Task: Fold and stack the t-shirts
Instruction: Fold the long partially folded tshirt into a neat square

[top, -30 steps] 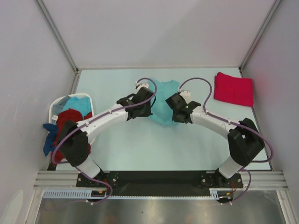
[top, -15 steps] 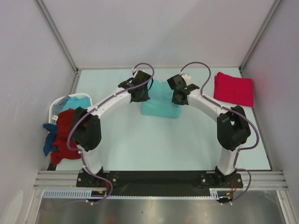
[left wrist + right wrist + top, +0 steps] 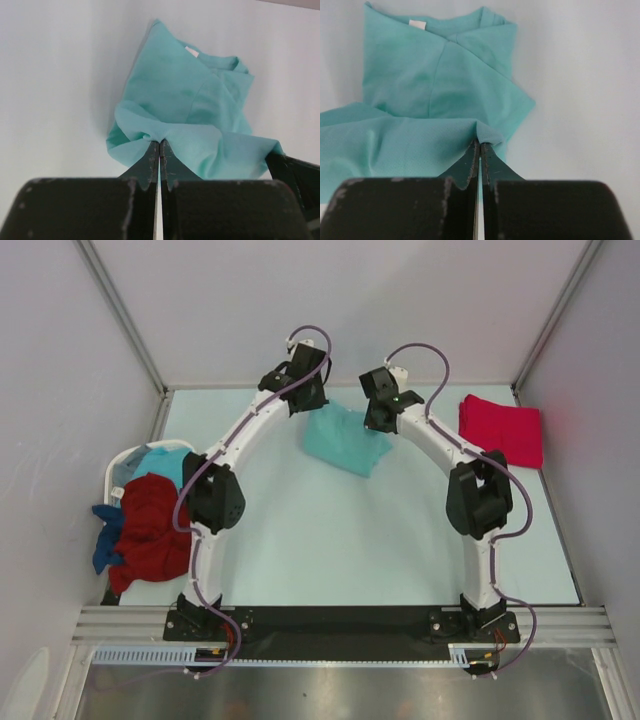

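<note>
- The left pincer [image 3: 159, 146] has its fingers pressed together on a raised fold of the light teal t-shirt [image 3: 345, 440], near the cloth's left edge
- The right pincer [image 3: 480, 144] is closed in the same way, pinching a fold of the same shirt at its right edge
- Both arms arch forward from their bases, so that the two pincers meet the cloth at the far middle of the desk [image 3: 330, 540]
- The light teal t-shirt is held between the two pincers; its gripped edge is lifted, and the rest lies smooth on the desk beyond the fingers, with the collar and a small white label showing in both wrist views
- The pinkish-red t-shirt [image 3: 500, 430] lies folded flat at the far right of the desk, well apart from the teal one
- The white laundry basket [image 3: 113, 472] stands at the left edge of the desk and holds a light blue t-shirt [image 3: 160, 462]
- The dark red t-shirt [image 3: 150, 535] spills over the basket's near side, with the blue t-shirt [image 3: 103, 545] just beside it on the left
</note>
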`<action>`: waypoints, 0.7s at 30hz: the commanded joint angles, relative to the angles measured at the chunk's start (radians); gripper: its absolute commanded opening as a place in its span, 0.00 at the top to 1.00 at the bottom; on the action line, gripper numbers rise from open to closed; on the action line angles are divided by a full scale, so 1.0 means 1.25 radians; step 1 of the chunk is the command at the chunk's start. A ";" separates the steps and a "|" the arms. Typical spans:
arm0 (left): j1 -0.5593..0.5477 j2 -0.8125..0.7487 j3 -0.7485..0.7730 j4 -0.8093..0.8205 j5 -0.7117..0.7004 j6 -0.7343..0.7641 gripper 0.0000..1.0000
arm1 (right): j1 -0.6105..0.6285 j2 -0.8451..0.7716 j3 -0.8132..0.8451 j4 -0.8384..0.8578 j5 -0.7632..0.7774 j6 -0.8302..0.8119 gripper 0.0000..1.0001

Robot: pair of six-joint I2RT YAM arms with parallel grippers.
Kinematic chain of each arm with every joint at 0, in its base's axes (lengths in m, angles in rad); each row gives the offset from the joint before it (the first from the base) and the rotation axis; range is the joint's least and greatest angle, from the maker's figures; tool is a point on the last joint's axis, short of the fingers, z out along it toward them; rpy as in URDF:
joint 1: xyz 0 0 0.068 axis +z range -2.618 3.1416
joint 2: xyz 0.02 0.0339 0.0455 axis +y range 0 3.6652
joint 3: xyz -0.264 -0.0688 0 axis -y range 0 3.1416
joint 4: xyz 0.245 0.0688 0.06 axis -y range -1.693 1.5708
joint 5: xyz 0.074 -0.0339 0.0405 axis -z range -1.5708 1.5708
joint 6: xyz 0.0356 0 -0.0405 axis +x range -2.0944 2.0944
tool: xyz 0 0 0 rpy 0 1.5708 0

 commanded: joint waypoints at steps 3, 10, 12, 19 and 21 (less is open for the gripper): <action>0.012 0.071 0.138 -0.042 0.020 0.033 1.00 | -0.018 0.066 0.098 -0.007 -0.003 -0.024 1.00; 0.024 0.102 0.143 -0.036 0.033 0.044 1.00 | -0.042 0.084 0.099 0.007 -0.010 -0.025 1.00; 0.028 0.117 0.162 -0.032 0.034 0.050 1.00 | -0.051 0.093 0.109 0.010 -0.011 -0.028 1.00; 0.054 0.156 0.232 -0.016 0.056 0.055 1.00 | -0.075 0.123 0.154 0.006 -0.011 -0.041 1.00; 0.064 0.166 0.237 -0.011 0.063 0.059 1.00 | -0.079 0.139 0.177 0.006 -0.010 -0.048 1.00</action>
